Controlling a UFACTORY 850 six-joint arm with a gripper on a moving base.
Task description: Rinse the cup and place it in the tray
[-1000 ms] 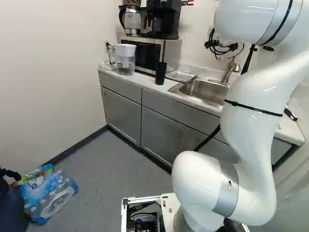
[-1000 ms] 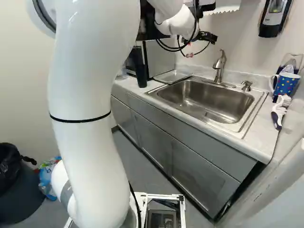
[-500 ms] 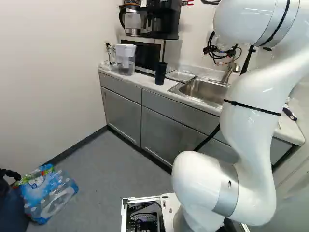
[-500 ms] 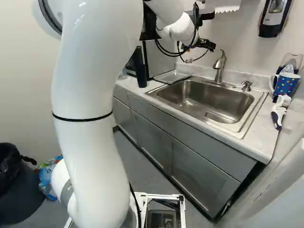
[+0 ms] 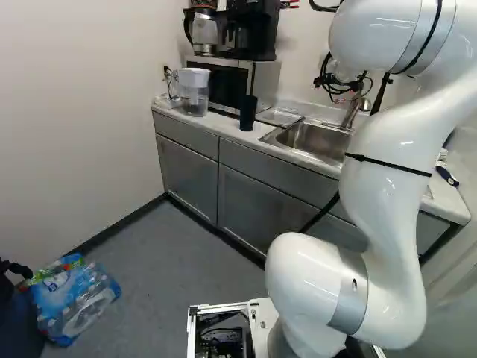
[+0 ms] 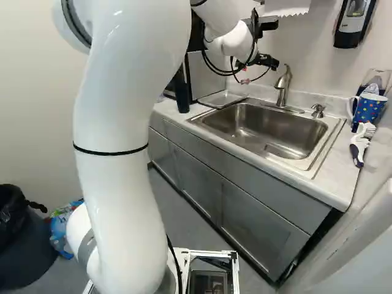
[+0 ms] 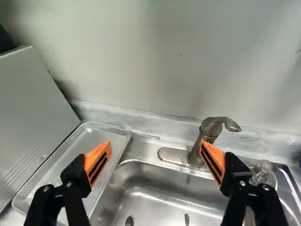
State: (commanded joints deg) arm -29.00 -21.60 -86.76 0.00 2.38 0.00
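Hanging released, fingers wide apart, the end effector (image 6: 267, 60) partly hides tray (image 7: 89, 137) and faucet (image 7: 210, 128) in the wrist view.

Open room lies above the rectangular stainless-steel sink (image 6: 269, 130), with a wide way down into its basin from the front. Behind the sink, a curved brushed-metal faucet (image 6: 282, 87) and a short metal soap pump (image 6: 318, 111) stand in the way, backed by a pale wall (image 6: 318, 55). Beside the sink, a shallow grey tray (image 7: 84, 150) is reachable from above, hemmed in by a boxy silver-and-black microwave (image 5: 264, 83) and, nearer the front, a tall black cup (image 5: 248, 113).
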